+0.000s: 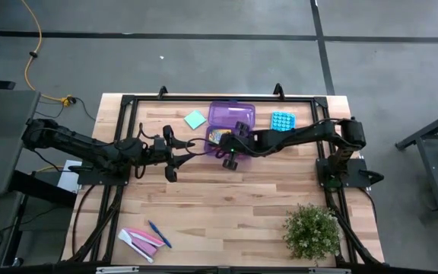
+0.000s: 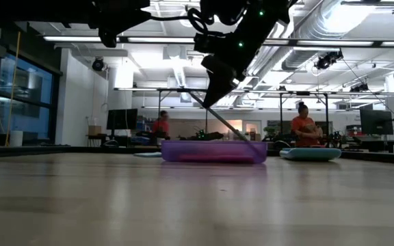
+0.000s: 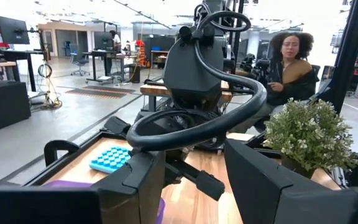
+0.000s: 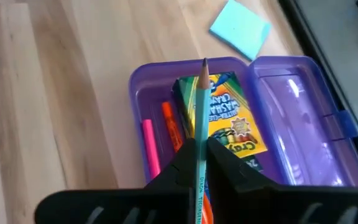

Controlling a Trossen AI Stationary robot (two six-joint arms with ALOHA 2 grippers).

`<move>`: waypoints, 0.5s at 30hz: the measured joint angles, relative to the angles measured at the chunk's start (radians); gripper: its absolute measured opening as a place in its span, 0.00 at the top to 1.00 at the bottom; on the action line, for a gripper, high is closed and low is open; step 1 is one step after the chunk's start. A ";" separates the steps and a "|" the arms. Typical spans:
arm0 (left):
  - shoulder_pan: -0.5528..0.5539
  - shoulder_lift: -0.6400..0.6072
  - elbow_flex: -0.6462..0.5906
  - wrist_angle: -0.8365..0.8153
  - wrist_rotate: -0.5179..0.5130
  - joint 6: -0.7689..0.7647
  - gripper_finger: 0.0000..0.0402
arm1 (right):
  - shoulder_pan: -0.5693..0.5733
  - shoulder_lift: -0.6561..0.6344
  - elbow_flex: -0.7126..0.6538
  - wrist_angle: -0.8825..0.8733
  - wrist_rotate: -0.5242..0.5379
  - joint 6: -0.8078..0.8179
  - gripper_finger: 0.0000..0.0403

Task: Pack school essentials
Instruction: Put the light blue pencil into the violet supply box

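- We see the right gripper (image 4: 199, 158) above the open purple translucent plastic pencil case (image 1: 231, 116), fingers clamped on a teal wooden pencil (image 4: 200, 118).
- In the right wrist view the pencil's sharpened tip points out over the case's tray; in the low view the pencil (image 2: 224, 125) slants down from the gripper (image 2: 214, 96) toward the case (image 2: 214, 152). We can't tell if the tip touches anything.
- Inside the tray: a yellow-and-green cardboard crayon box (image 4: 225, 118), an orange-red pen (image 4: 169, 124) just beside it, and a pink marker-like stick (image 4: 150, 146) near the tray wall.
- The case lid (image 4: 303, 118) lies folded open flat beside the tray.
- A green square sticky-note pad (image 1: 195, 119) sits on the light wooden table (image 1: 242, 205), just beside the case, not in it.
- A light-blue buttoned calculator-like pad (image 1: 282, 121) lies on the far side of the case from the sticky notes.
- The left gripper (image 1: 175, 158) hovers over the table near the case's tray side, fingers apart, holding nothing.
- A blue pen (image 1: 158, 234) lies near the front left corner, well apart from the case, beside pink and white flat pieces (image 1: 141, 240).
- A small green potted plant (image 1: 311, 231) stands at the front right.
- Two people in orange tops (image 2: 305, 126) show in the room behind the table.
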State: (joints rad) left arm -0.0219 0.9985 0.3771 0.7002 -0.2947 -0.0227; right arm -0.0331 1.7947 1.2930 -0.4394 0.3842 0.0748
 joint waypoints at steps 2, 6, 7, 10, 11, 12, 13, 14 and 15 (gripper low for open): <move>0.000 0.000 0.000 0.000 0.000 0.000 0.61 | -0.007 0.000 0.000 -0.005 -0.037 0.015 1.00; 0.000 0.000 0.000 0.000 0.000 0.000 0.61 | -0.018 0.000 0.000 -0.017 -0.066 0.052 0.99; 0.000 0.000 0.000 0.000 0.000 -0.001 0.61 | -0.020 0.000 0.000 -0.020 -0.067 0.056 0.98; 0.000 0.000 0.000 0.000 0.000 -0.003 0.61 | -0.022 0.000 0.000 -0.026 -0.067 0.057 0.96; 0.000 0.000 0.000 0.000 0.000 -0.002 0.61 | -0.023 0.000 0.000 -0.027 -0.071 0.057 0.95; 0.000 0.000 0.000 0.000 0.000 -0.002 0.61 | -0.025 0.000 0.000 -0.027 -0.079 0.057 0.94; 0.000 0.000 0.000 0.000 0.000 -0.003 0.61 | -0.028 0.001 0.000 -0.026 -0.096 0.057 0.94; 0.000 0.000 0.000 0.000 0.000 -0.003 0.61 | -0.033 0.007 0.001 -0.022 -0.109 0.060 0.94; 0.000 0.000 0.000 0.000 0.000 -0.003 0.61 | -0.036 0.013 0.001 -0.019 -0.121 0.069 0.93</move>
State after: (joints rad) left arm -0.0223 0.9985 0.3771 0.7006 -0.2947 -0.0254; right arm -0.0694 1.8073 1.2938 -0.4587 0.2628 0.1440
